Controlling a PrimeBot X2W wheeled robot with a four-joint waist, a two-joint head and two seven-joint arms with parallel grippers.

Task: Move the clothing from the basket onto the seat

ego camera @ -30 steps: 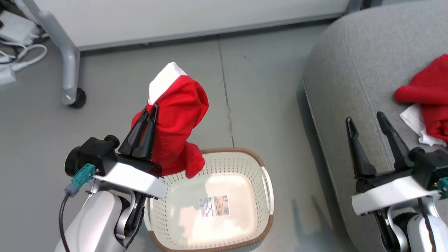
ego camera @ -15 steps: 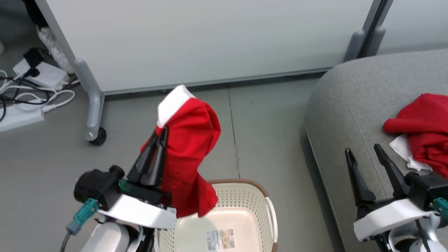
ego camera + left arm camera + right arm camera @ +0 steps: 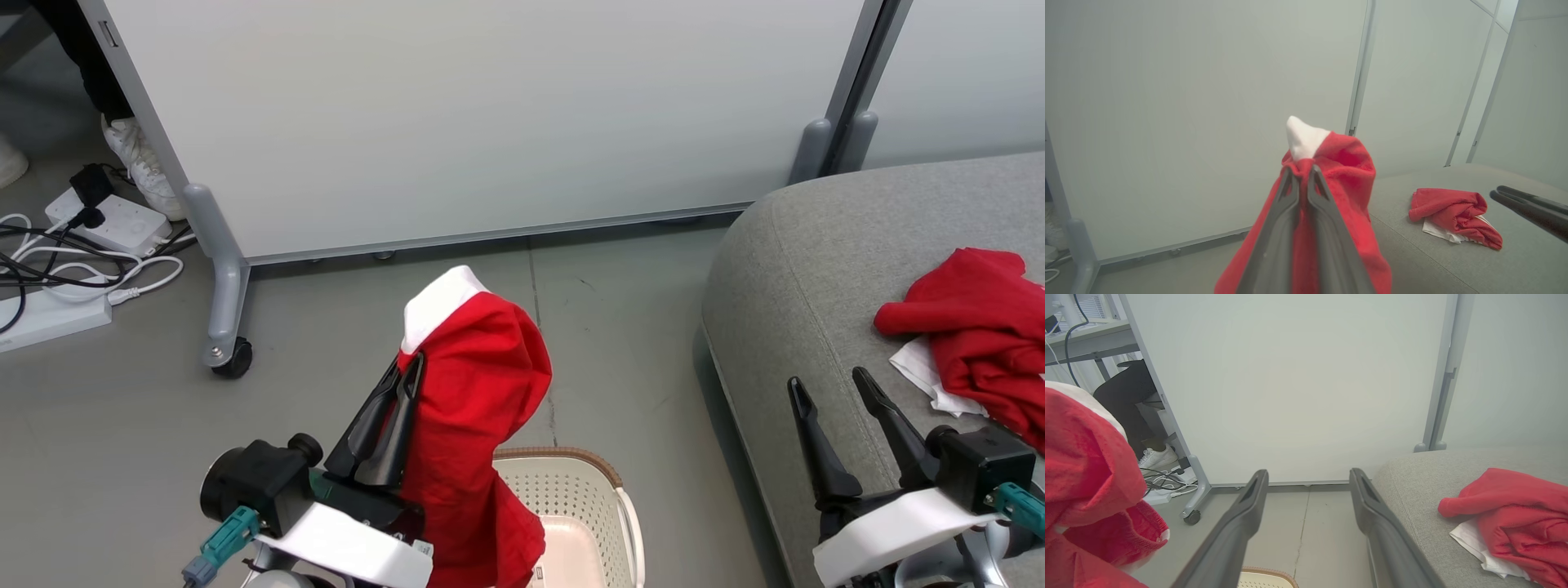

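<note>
Left hand point(image 3: 408, 362) has its two dark fingers pressed together on a bright red soft garment with a white edge point(image 3: 482, 384). It holds the garment up in the air, over the cream-white plastic basket with holes and a brown rim point(image 3: 563, 454). The hanging cloth hides the basket's left part. The picture's bottom edge cuts off its near part, so I cannot tell what is inside.

Right hand point(image 3: 827, 380) has its fingers apart, over the near edge of the big grey cloth seat point(image 3: 800, 269). A second crumpled red garment with some white point(image 3: 971, 327) lies on the seat at the right, partly cut off.
</note>
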